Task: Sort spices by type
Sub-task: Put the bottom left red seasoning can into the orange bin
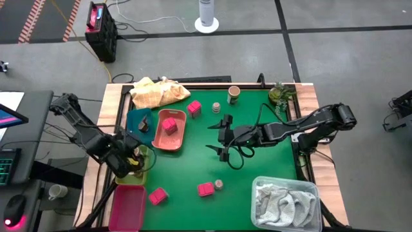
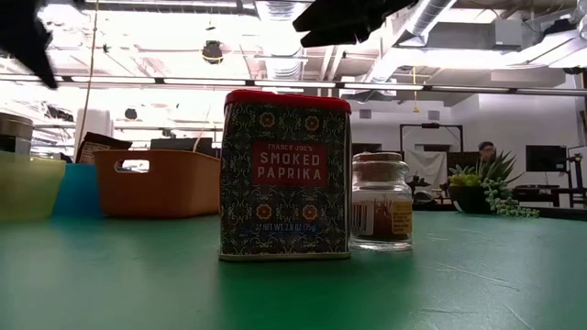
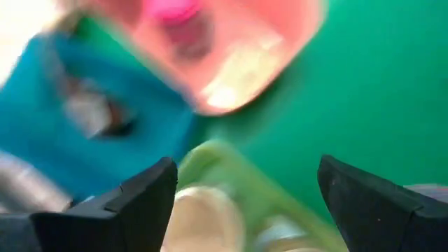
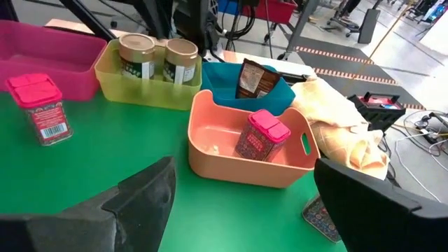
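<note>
Square patterned paprika tin with a red lid (image 2: pixel 284 174): upright on the green desk (image 1: pixel 270 161), near its front edge, long axis vertical, label turned to the low camera. Rigid, light, smooth-walled, likely a little slippery. Best pinched across 2 flat opposite walls at mid-height.

Just beside it, small clear glass jar with a brown lid (image 2: pixel 381 202): upright as well, round, hard, breakable if dropped. Best taken gently around the belly, below the lid.

Elsewhere, 2 more pink-topped tins loose on the desk, 1 toward the back (image 1: pixel 194 108), 1 near the magenta tray (image 1: pixel 158 195). A 3rd pink-capped tin (image 4: pixel 260 136) tilted inside the salmon plastic tray (image 4: pixel 210 164).

2 tan-lidded round jars (image 4: pixel 136 57) upright side by side in the lime tray (image 4: pixel 105 80). Dark brown packet (image 4: pixel 252 78) propped in the teal tray (image 4: pixel 217 87); probably soft and crinkly, so better gripped by its top edge.

Left gripper (image 1: pixel 132 161) over the lime tray, jaws spread wide, nothing between them. Right gripper (image 1: pixel 222 136) hovering over mid-desk, jaws likewise released and empty.
</note>
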Controlling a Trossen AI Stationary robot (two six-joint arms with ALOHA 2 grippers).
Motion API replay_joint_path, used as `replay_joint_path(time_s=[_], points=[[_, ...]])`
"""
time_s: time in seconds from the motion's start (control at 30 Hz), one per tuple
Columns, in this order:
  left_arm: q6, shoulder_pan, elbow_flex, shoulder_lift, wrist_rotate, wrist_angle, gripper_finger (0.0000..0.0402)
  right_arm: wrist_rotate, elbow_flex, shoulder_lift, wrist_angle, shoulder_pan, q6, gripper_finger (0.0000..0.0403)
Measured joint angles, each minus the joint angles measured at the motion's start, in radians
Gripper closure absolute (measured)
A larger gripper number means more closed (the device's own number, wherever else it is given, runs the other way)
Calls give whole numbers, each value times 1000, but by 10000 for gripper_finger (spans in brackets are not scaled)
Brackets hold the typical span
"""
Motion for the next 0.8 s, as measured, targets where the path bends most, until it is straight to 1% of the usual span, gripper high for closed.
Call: replay_joint_path(time_s=[0.07,0.13,0.2,0.27,0.37,0.47,0.63,0.7,0.8], points=[[85,0,34,9,-16,138,75,0,0,0,-5,0,0,35],[185,0,46,36,-16,317,75,0,0,0,-18,-1,0,35],[289,0,47,90,20,497,75,0,0,0,-38,-6,5,35],[356,0,51,161,88,589,75,0,0,0,-61,-17,23,35],[354,0,104,279,179,557,75,0,0,0,-115,-40,61,38],[330,0,179,389,234,484,75,1,0,0,-164,-66,101,40],[260,-12,302,534,267,414,75,1,0,0,-181,-103,118,42],[220,-13,342,586,301,364,75,1,0,0,-175,-116,108,42],[164,-12,389,640,329,299,75,1,1,0,-172,-133,87,42]])
